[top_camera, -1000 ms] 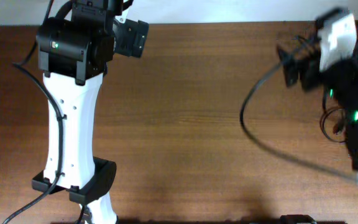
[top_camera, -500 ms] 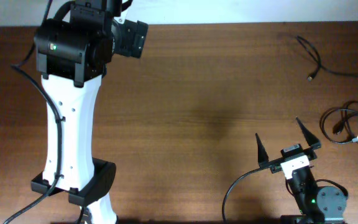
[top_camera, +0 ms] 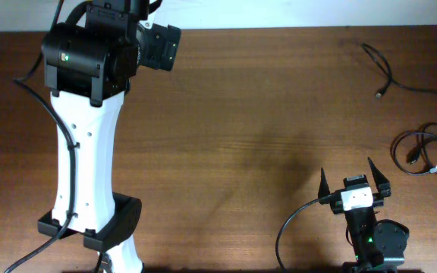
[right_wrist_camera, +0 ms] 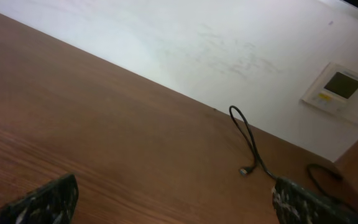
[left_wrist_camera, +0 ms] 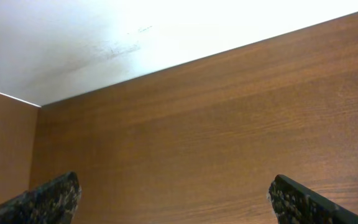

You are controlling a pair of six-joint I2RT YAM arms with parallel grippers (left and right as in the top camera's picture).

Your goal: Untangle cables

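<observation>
Left jaws: the left gripper point(left_wrist_camera: 174, 185) has its two dark, rough-surfaced fingers spread wide, and we see only bare wood in the gap.
Left arm: the white-and-black robot arm point(top_camera: 89, 152) stands along the left edge of the brown wooden counter point(top_camera: 234, 129) with its wrist at the far left corner. We judge it is parked there because no cord lies on its side.
Middle of counter: we find nothing lying here.
Right jaws: the right gripper point(top_camera: 347, 176) is also spread wide and holds nothing. It sits at the near edge, toward the near right corner, with its fingers pointing at the far edge.
Why so: we read this open stance, well apart from the cords, as either rest or readiness. We cannot tell which.
Bent cord: the thin black cord with a small metallic plug end point(top_camera: 384, 72) lies near the far right corner in one tight hairpin bend, and its tail runs toward the right edge.
Looped cord: the looped thin black cord with a white-tipped plug point(top_camera: 423, 148) lies at the right edge, about midway along it, with its turns overlapping. We cannot tell whether it is one cord or two.
Separation: bare wood shows between these two cords, so we judge them free of each other. Only the loop's own crossings may need work.
</observation>
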